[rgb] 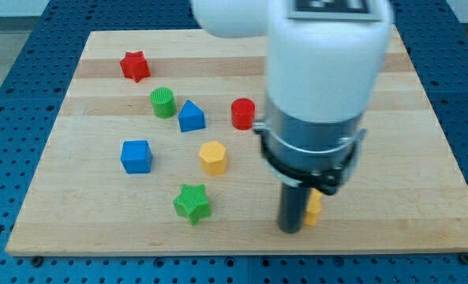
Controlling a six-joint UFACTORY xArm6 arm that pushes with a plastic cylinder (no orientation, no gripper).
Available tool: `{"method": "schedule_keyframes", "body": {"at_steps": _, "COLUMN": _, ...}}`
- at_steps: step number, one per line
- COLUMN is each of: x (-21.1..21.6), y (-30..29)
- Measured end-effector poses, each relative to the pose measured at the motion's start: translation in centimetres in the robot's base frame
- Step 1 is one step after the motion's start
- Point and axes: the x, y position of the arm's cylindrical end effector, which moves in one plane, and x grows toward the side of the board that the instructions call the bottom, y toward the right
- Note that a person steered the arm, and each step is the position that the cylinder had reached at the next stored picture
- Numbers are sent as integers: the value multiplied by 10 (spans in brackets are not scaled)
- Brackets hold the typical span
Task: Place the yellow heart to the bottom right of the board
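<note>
My tip point(291, 229) has no hand to clench or release; it rests just left of the yellow heart point(314, 207), mostly hidden behind the rod, placed to push it rightward toward the desk's point(423, 142) bottom right.

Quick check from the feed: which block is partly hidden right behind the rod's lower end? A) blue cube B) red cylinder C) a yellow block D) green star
C: a yellow block peeks out on the view's right of my tip, mostly hidden by the rod; the green star sits well off to the view's left.
</note>
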Motion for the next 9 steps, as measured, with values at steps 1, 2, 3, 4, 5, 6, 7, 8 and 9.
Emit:
{"method": "schedule_keyframes", "body": {"at_steps": 1, "x": 0, "y": 31}}
{"method": "schedule_keyframes", "body": {"at_steps": 2, "x": -7, "y": 0}}
{"method": "schedule_keyframes", "body": {"at_steps": 3, "x": -25, "y": -7}}
{"method": "schedule_keyframes", "body": {"at_steps": 4, "x": -35, "y": 17}}
{"method": "schedule_keyframes", "body": {"at_steps": 5, "x": -37, "y": 51}}
{"method": "schedule_keyframes", "body": {"at_steps": 6, "x": -26, "y": 87}}
{"method": "schedule_keyframes", "body": {"at_steps": 7, "x": -28, "y": 95}}
{"method": "schedule_keyframes", "body": {"at_steps": 8, "x": -67, "y": 99}}
{"method": "schedule_keyframes", "body": {"at_steps": 9, "x": -72, "y": 121}}
